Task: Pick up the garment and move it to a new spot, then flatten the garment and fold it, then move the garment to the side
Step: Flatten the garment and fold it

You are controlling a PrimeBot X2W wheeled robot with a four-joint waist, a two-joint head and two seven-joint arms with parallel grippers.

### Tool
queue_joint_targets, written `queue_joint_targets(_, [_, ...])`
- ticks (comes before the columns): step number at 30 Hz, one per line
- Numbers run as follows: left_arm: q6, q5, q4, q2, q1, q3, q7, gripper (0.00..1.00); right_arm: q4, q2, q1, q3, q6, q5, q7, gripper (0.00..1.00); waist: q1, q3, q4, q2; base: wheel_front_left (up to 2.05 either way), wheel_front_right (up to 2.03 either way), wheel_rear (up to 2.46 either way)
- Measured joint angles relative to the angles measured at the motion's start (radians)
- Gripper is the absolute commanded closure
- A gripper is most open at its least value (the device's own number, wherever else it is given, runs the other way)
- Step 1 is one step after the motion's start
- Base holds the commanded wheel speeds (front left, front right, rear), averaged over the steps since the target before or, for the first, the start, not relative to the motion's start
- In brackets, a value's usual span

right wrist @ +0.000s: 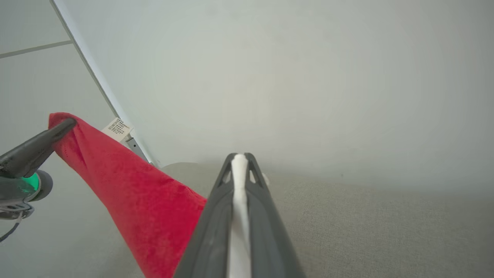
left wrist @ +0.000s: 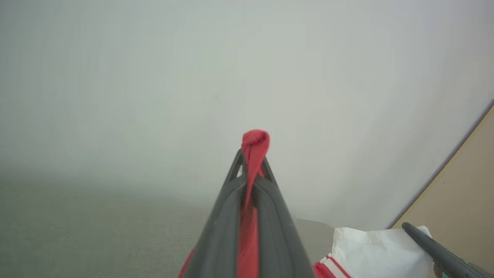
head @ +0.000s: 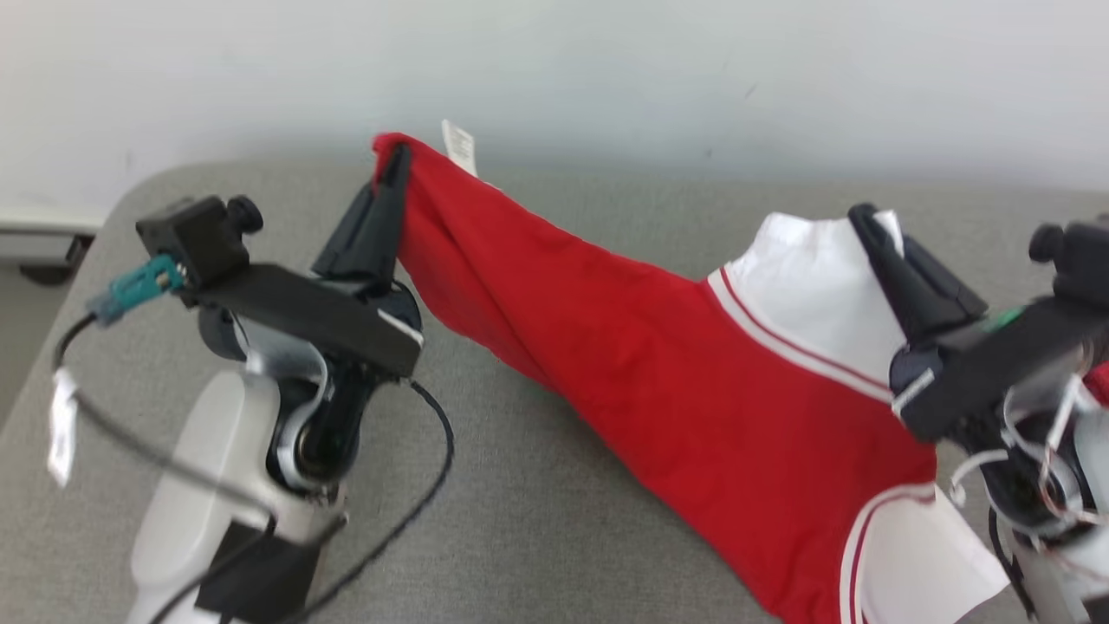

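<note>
The red garment [head: 658,364], white at the sleeves with striped trim, hangs stretched slantwise over the grey fabric-covered surface [head: 520,537] before a pale wall [head: 606,69], with a black cable [head: 433,468] looping beside the left arm. A white tag [head: 459,146] sticks up from its raised corner, the print too small to read. The left gripper [head: 394,160], reaching up and forward, has its jaws pinched on that red corner, while the right gripper [head: 866,221] pinches a white sleeve edge.
</note>
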Motion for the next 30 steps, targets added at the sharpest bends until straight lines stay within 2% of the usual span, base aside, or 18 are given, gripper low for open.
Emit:
queue_joint_targets(4, [-0.006,-0.041,-0.209,0.012,0.096,-0.033,0.069,1.00,-0.151,-0.016,0.079,0.016,0.001,0.037,0.072,1.00,-0.0001,-0.049,-0.014,-0.0001,0.00,0.00,0.00])
queue_joint_targets(7, [0.004,-0.042,-0.268,0.022,0.135,-0.065,0.142,1.00,-0.161,-0.031,0.107,0.039,-0.017,0.036,0.139,1.00,-0.0004,-0.064,-0.033,-0.0003,0.00,0.00,0.00])
queue_joint_targets(10, [0.031,-0.051,-0.200,0.024,0.155,-0.087,0.210,1.00,-0.046,-0.020,0.100,0.074,-0.049,0.036,0.198,1.00,-0.0003,-0.053,-0.043,-0.0002,0.00,0.00,0.00])
queue_joint_targets(12, [0.059,-0.047,-0.087,0.031,0.154,-0.090,0.244,1.00,0.083,0.010,0.059,0.109,-0.078,0.022,0.231,1.00,-0.0001,-0.036,-0.048,-0.0002,0.00,0.00,0.00])
queue_joint_targets(15, [0.115,-0.007,0.086,0.051,0.105,-0.049,0.240,1.00,0.253,0.046,-0.081,0.151,-0.127,-0.063,0.251,1.00,0.0000,0.002,-0.057,0.0000,0.00,0.00,0.00])
queue_joint_targets(17, [0.146,0.041,0.116,0.071,0.006,-0.012,0.212,1.00,0.278,0.072,-0.235,0.123,-0.157,-0.102,0.226,1.00,0.0005,0.031,-0.064,0.0002,0.00,0.00,0.00])
queue_joint_targets(18, [0.160,0.043,0.102,0.060,-0.065,0.013,0.182,1.00,0.256,0.093,-0.314,0.072,-0.180,-0.098,0.190,1.00,0.0006,0.045,-0.067,0.0002,0.00,0.00,0.00])
queue_joint_targets(19, [0.160,0.046,0.066,0.046,-0.152,0.020,0.154,1.00,0.214,0.091,-0.391,0.031,-0.189,-0.099,0.158,1.00,0.0006,0.060,-0.070,0.0002,0.00,0.00,0.00])
queue_joint_targets(22, [0.126,0.059,-0.048,0.000,-0.380,0.040,0.048,1.00,0.138,0.023,-0.572,-0.069,-0.179,-0.106,0.059,1.00,0.0005,0.101,-0.075,0.0001,0.00,0.00,0.00])
queue_joint_targets(24, [0.102,0.052,-0.102,-0.015,-0.433,0.063,-0.016,1.00,0.091,-0.031,-0.596,-0.113,-0.170,-0.113,0.004,1.00,0.0002,0.121,-0.074,0.0000,0.00,0.00,0.00])
queue_joint_targets(28, [0.064,0.065,-0.144,0.009,-0.323,0.040,-0.075,1.00,0.003,-0.097,-0.497,-0.084,-0.118,-0.142,-0.013,1.00,0.0004,0.137,-0.056,0.0002,0.00,0.00,0.00])
queue_joint_targets(30, [0.053,0.076,-0.146,0.033,-0.224,0.025,-0.084,1.00,-0.031,-0.100,-0.388,-0.067,-0.095,-0.140,-0.005,1.00,0.0002,0.143,-0.045,0.0001,0.00,0.00,0.00])
